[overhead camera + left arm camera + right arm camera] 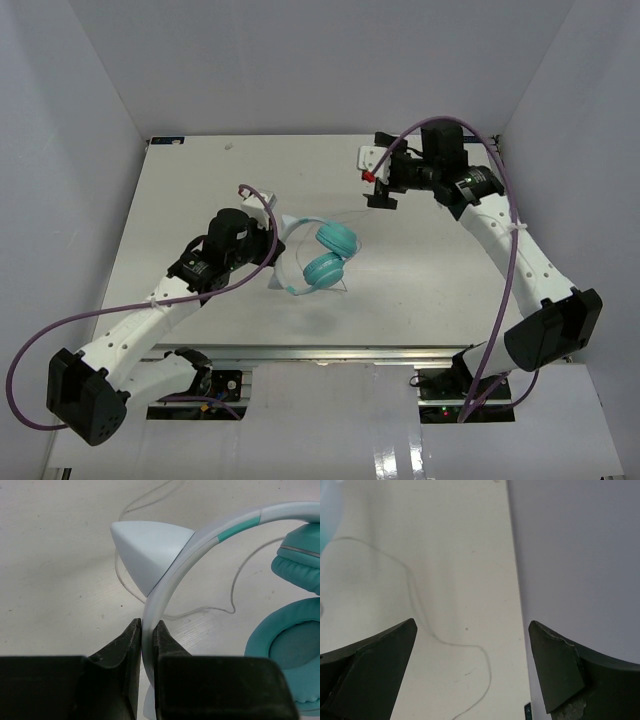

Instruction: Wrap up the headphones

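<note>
The headphones are held up above the white table left of centre. Their two teal ear cups sit side by side, and the pale headband carries a white pointed ear. My left gripper is shut on the headband, at the headphones' left side. The thin white cord loops loosely on the table behind the band. My right gripper hovers at the back right, open, with nothing between its fingers. Below it a loose stretch of cord lies on the table.
White enclosure walls stand close around the table, one right beside my right gripper. Purple arm cables loop off both arms. The table's back edge is near the right gripper.
</note>
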